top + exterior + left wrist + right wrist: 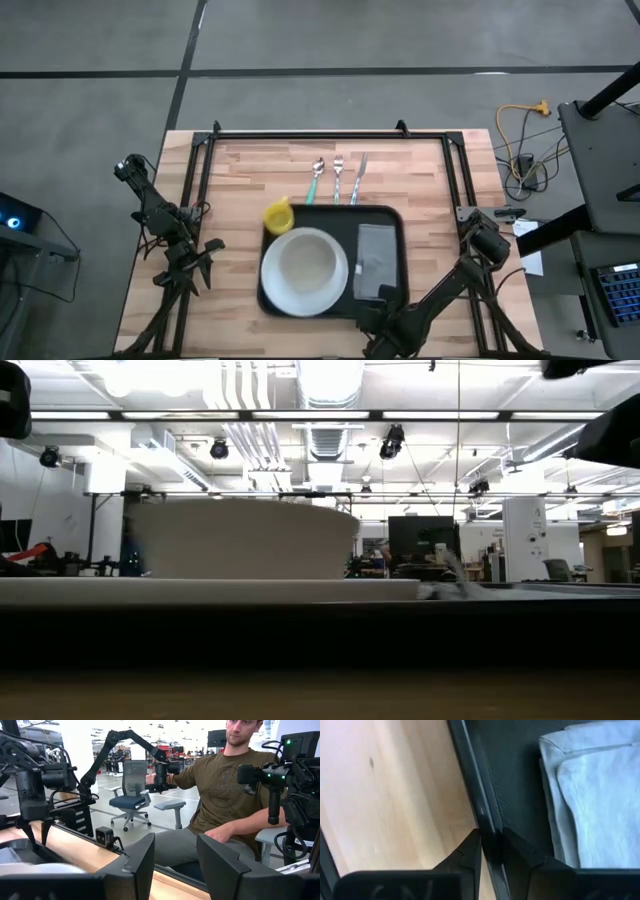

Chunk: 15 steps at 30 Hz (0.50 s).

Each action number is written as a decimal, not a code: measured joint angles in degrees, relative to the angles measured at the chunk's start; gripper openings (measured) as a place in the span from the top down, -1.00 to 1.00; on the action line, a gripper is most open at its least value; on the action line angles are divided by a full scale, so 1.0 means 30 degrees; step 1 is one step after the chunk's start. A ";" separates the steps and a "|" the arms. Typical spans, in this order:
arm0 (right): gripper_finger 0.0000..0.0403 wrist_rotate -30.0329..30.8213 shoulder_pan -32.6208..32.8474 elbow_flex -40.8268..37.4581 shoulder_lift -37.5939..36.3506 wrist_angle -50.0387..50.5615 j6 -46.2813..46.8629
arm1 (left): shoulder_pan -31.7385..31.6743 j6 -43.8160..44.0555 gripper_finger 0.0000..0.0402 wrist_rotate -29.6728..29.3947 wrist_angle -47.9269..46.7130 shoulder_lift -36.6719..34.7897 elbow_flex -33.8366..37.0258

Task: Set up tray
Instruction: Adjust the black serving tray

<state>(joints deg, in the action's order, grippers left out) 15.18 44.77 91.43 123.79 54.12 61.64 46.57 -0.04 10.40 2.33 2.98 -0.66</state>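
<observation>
Where pale wood table (240, 200) carries black tray (385, 215), right pincer (491, 851) clamping its rim, left pincer (175, 865) parted, empty.

Right pincer (492, 851) is reaching low from the near side, its fingers (470, 852) pinching the tray rim (479, 800). Left pincer (175, 865) is waiting at the left, fingers parted.

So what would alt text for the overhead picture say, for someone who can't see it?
A black tray on a wooden table holds a white plate and a grey folded napkin; the right pincer grips the tray's near rim. A yellow cup and three utensils lie nearby; the left pincer waits aside.
</observation>
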 joint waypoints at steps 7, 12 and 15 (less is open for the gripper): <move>0.75 -0.0079 -0.0093 0.0019 0.0000 -0.0051 -0.0451 | 0.0005 0.0001 0.34 -0.0001 0.0000 0.0000 0.0005; 0.78 -0.0144 -0.0086 0.0019 0.0000 -0.0113 -0.2097 | 0.0002 -0.0004 0.34 0.0003 0.0001 0.0000 0.0002; 0.78 -0.0152 -0.0086 0.0026 0.0000 -0.0127 -0.2928 | -0.0002 0.0001 0.34 -0.0001 0.0000 0.0000 0.0005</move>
<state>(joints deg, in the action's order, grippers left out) 14.72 44.51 91.50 123.79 53.74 52.85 46.57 -0.03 10.39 2.33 2.98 -0.64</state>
